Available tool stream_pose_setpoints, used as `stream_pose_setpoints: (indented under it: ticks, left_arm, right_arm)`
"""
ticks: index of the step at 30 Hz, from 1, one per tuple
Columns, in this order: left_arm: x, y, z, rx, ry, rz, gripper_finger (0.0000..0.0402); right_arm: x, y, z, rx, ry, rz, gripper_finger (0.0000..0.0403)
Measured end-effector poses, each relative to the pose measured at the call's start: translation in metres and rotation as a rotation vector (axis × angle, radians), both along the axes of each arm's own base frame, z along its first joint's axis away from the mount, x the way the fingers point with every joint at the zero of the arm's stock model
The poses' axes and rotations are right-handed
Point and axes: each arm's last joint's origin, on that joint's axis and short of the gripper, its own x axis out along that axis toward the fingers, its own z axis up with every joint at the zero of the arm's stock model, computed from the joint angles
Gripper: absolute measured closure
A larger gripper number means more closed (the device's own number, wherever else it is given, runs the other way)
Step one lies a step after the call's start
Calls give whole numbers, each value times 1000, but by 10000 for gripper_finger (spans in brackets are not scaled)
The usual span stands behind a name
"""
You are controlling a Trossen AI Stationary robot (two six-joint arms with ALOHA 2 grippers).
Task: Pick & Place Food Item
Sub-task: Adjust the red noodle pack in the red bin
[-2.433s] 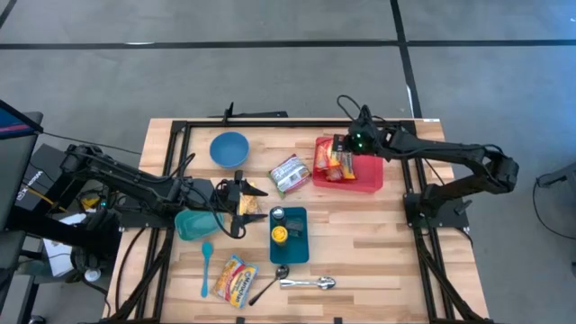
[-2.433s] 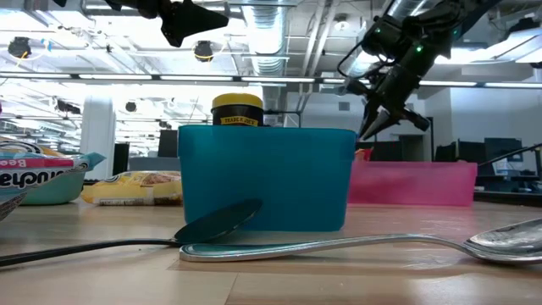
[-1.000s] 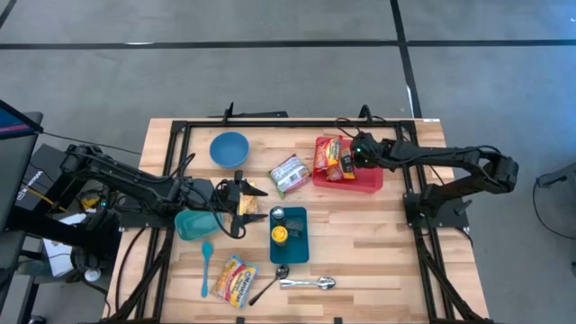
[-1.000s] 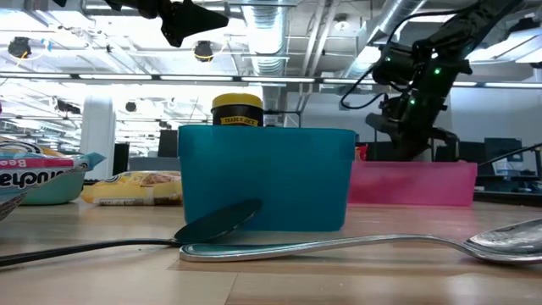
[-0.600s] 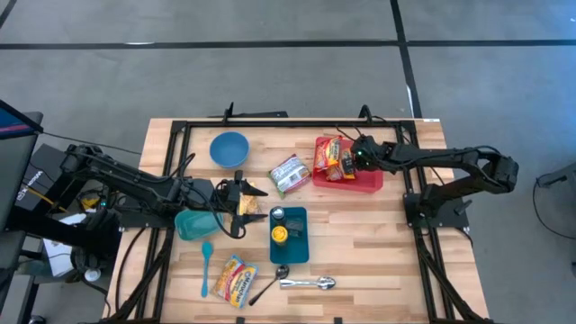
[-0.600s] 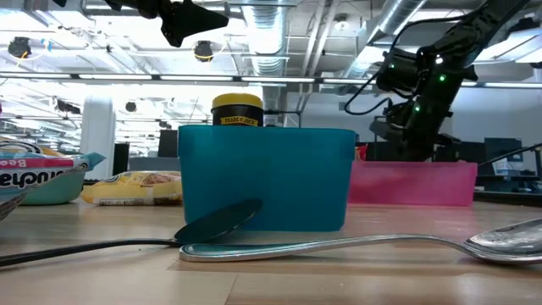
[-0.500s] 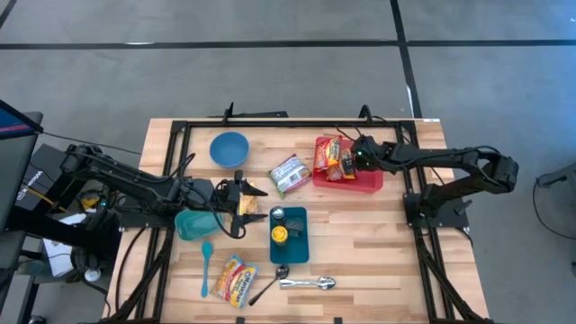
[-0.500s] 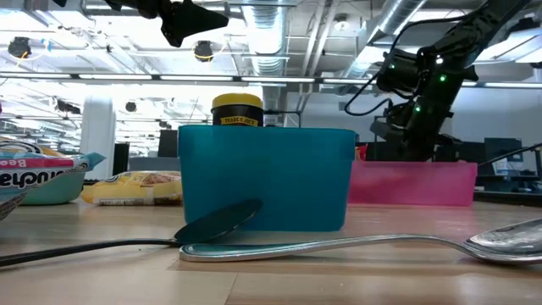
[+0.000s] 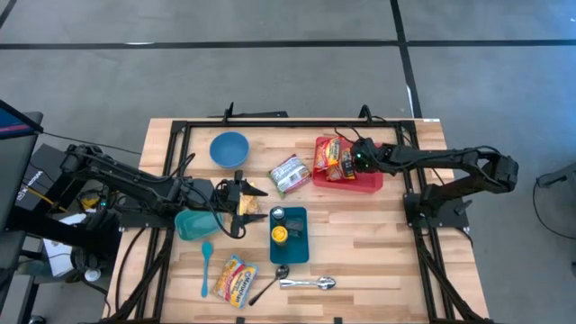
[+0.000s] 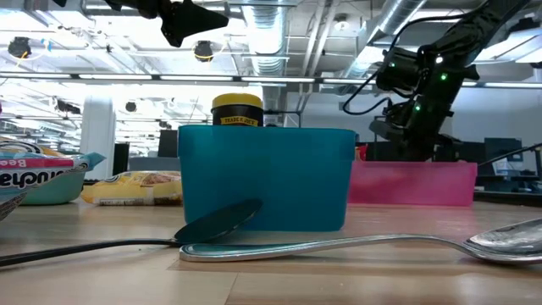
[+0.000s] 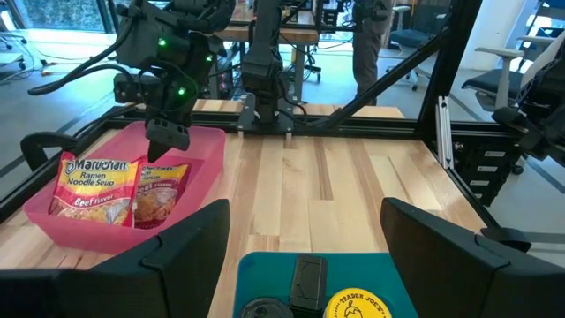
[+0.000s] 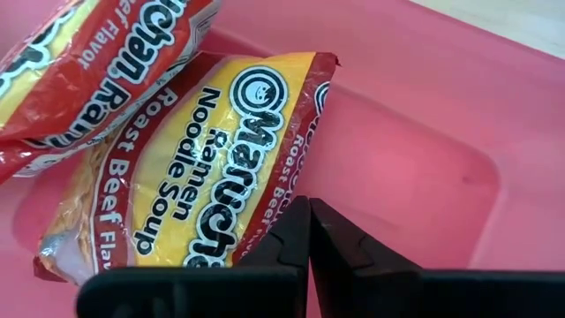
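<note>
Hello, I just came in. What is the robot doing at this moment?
The right tool is down inside the pink bin, fingers shut, its tip at the edge of the yellow ramen packet. It does not hold the packet. A second ramen packet lies beside it in the bin. The left tool waits open, above the table near the teal container.

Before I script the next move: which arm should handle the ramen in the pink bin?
Right. The right gripper hangs, fingers shut, over the pink bin, its tips at the edge of a ramen packet. The left gripper waits open above the table's left half, by the teal tray.
</note>
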Motion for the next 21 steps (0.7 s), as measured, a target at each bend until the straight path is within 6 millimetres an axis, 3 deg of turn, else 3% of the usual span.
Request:
stream_pose_setpoints:
  ticks: [6,12,21]
  left_arm:
    - [0,0,0,0,0,0,112]
    - [0,0,0,0,1,0,112]
    - [0,0,0,0,0,0,112]
  right_arm:
    - [5,0,-12,23,47,12,403]
    - [26,-2,-33,0,30,94,403]
    - [29,3,-20,-57,-35,121,403]
